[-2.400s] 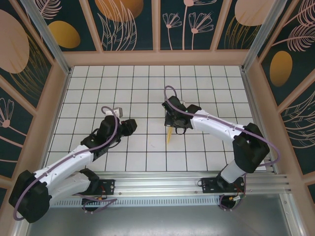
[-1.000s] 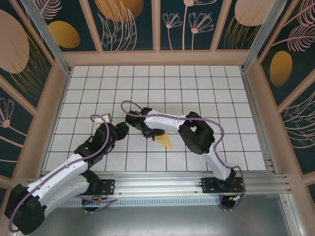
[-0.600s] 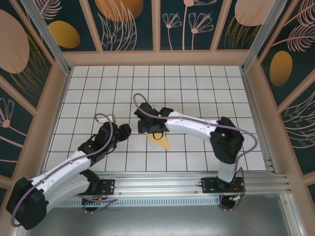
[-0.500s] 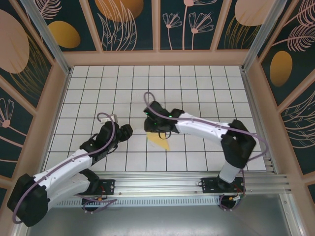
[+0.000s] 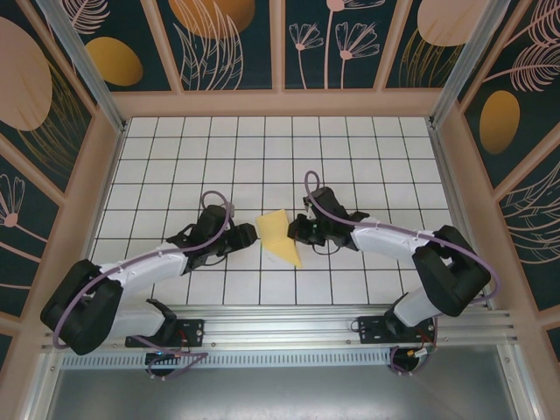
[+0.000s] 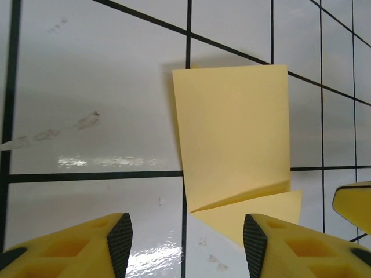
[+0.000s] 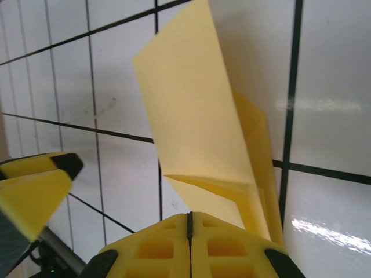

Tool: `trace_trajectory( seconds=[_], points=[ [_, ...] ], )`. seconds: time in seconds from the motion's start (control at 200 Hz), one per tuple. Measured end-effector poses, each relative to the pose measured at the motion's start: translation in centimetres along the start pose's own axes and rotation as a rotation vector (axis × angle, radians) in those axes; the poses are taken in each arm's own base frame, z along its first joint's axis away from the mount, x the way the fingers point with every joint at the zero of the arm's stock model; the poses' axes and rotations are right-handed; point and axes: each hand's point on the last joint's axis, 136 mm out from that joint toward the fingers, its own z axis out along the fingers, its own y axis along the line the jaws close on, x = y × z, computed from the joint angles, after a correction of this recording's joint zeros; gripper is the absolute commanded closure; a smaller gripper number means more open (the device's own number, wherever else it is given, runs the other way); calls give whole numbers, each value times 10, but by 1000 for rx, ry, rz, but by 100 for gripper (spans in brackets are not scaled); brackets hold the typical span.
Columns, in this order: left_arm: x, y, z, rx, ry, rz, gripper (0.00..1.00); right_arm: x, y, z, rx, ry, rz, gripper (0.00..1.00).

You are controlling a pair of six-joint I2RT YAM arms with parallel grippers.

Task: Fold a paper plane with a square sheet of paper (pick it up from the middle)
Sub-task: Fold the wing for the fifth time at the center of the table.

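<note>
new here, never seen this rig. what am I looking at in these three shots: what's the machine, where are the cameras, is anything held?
Two robot arms are bolted at the near edge of a white gridded table. The wide picture comes from a fixed camera above and behind them. In it the left pincer and right pincer face each other across a partly folded yellow paper sheet. The other two pictures come from a camera on each wrist, looking past that arm's own yellow fingers. In the left wrist view the pincer is open and the sheet lies on the tiles ahead of it. In the right wrist view the pincer is shut, fingers pressed together, with the sheet just beyond. Nothing looks held; the sheet seems to rest on the table.
</note>
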Motion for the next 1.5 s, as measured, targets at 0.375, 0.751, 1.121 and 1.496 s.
trace_trajectory(
  seconds=[0.375, 0.751, 1.121, 1.496],
  points=[
    [2, -12, 9, 52, 40, -21, 43, 7, -22, 22, -31, 72, 47, 92],
    [9, -14, 14, 71, 78, -47, 42, 18, -52, 32, -54, 78, 95, 90],
    [11, -27, 24, 145, 110, -134, 43, 17, -52, 31, -113, 42, 138, 90],
    [16, -27, 36, 161, 142, -202, 41, 17, -52, 31, -116, 41, 160, 90]
  ],
)
